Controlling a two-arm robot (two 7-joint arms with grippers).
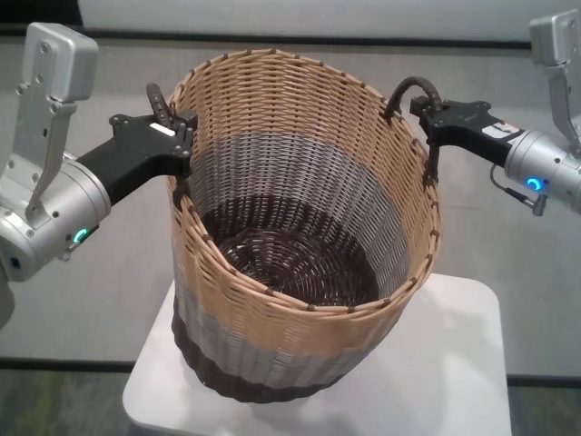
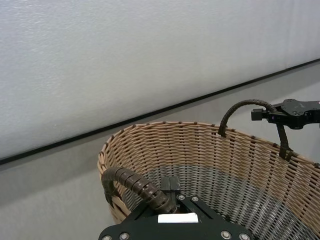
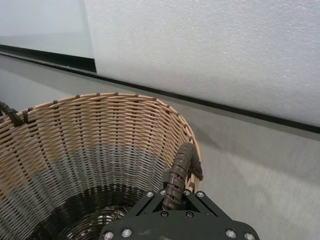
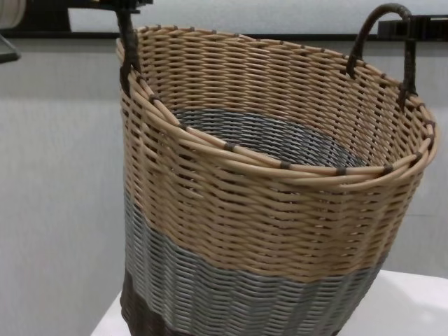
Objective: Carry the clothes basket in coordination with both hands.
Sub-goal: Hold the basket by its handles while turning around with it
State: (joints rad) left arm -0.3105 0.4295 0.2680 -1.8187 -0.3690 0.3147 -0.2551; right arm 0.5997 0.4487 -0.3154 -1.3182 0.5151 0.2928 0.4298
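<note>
The clothes basket (image 1: 300, 227), woven wicker with a tan upper band, grey middle and dark brown base, is tilted between my arms, with the white table (image 1: 454, 363) beneath it. I cannot tell whether its base touches the table. My left gripper (image 1: 180, 129) is shut on the left dark loop handle (image 2: 132, 184). My right gripper (image 1: 425, 111) is shut on the right loop handle (image 3: 179, 172). In the left wrist view the right gripper (image 2: 261, 114) shows across the rim at the far handle (image 2: 245, 105). The chest view shows the basket's wall (image 4: 266, 210) close up, with both handles at the top.
The small white table (image 4: 413, 308) stands under the basket, with grey floor (image 1: 91, 291) around it. A white wall panel (image 3: 225, 50) with a black base strip runs behind. The basket is empty inside.
</note>
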